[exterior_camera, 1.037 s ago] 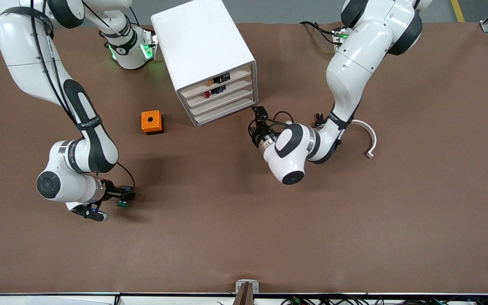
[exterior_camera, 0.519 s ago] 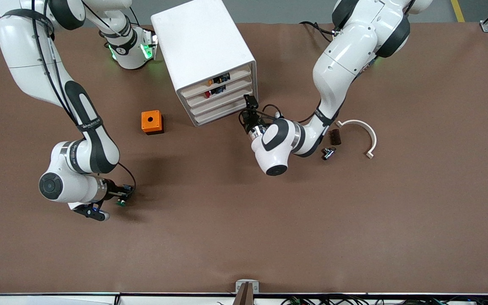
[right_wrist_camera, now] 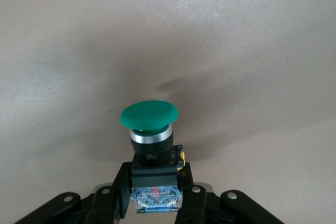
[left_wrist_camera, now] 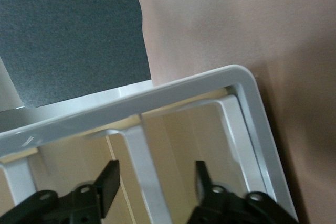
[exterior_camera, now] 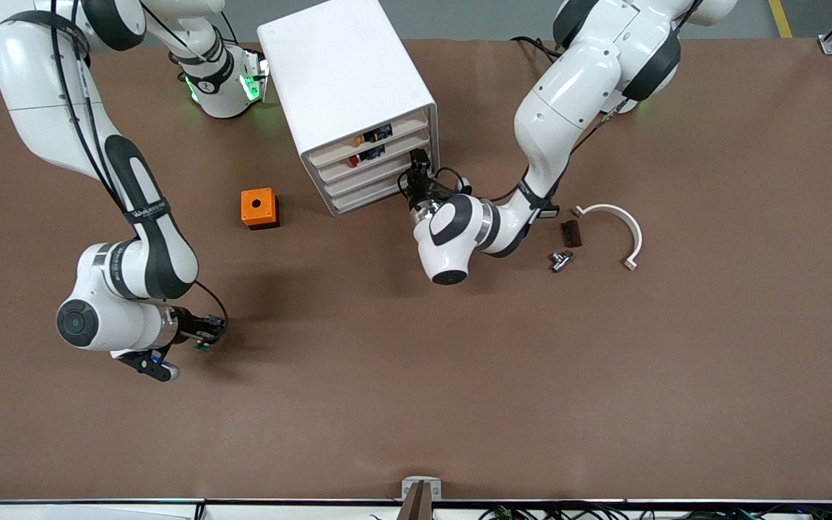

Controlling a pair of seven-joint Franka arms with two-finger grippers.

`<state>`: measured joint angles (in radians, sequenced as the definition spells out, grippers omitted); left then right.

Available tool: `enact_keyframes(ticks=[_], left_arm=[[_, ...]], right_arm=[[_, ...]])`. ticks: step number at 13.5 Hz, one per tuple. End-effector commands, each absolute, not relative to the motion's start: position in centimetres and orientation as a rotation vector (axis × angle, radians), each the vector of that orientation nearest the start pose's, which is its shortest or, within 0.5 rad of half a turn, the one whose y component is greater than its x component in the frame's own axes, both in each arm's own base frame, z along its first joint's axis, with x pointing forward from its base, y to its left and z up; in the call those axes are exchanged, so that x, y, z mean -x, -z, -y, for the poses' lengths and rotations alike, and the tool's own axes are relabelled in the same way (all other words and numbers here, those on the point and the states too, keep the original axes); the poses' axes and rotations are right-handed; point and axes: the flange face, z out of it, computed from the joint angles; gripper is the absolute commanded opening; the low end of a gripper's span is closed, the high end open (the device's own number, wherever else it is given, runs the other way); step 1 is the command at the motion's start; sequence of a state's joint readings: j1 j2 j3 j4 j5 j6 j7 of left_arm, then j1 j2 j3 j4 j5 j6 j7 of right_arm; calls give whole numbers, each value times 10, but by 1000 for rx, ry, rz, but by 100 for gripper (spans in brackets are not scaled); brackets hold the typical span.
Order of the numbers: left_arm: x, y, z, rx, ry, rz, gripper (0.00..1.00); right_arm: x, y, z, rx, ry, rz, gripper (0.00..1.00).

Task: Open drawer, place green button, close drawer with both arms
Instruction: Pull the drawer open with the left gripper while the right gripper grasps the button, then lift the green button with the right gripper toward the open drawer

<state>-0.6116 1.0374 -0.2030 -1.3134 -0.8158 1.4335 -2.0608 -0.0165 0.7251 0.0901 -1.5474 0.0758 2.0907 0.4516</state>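
Gripping the button (right_wrist_camera: 150,145) by its black body, your right gripper (exterior_camera: 204,339) hung low over the table (exterior_camera: 416,404) toward the right arm's end, nearer the front camera than the orange cube (exterior_camera: 258,208). You saw a round green cap, a silver collar under it, and a blue part between the closed fingers (right_wrist_camera: 118,190). Your left gripper (exterior_camera: 416,179) sat at the drawer cabinet (exterior_camera: 347,94), its fingers (left_wrist_camera: 107,184) parted on either side of a white drawer front, not pressing it.
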Motion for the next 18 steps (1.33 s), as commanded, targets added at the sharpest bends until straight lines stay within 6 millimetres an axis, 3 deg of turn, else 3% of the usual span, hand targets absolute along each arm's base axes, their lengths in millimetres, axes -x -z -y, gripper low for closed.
enact_keyframes(ticks=[1,5,7,10,14,16,18], left_arm=[[-400,-129,519,1460,-1374,1435,36],[-406,-122,512,1455,-1382,1444,17],[-413,-117,507,1418,-1404,1469,15],[-425,-115,496,1400,-1426,1491,15],[-450,-118,478,1367,-1482,1541,16],[-465,-119,467,1363,-1501,1580,16],[-485,-119,452,1353,-1521,1638,17]], right_arm=[[-688,-236,-59,2933,-354,-786,0],[-686,-263,-100,2915,-376,-938,1],[-682,-287,-125,2886,-351,-1058,1],[-668,-300,-154,2869,-444,-1104,0],[-654,-328,-171,2743,-539,-1219,0],[-639,-345,-202,2728,-531,-1306,0],[-624,-345,-224,2716,-540,-1373,0]])
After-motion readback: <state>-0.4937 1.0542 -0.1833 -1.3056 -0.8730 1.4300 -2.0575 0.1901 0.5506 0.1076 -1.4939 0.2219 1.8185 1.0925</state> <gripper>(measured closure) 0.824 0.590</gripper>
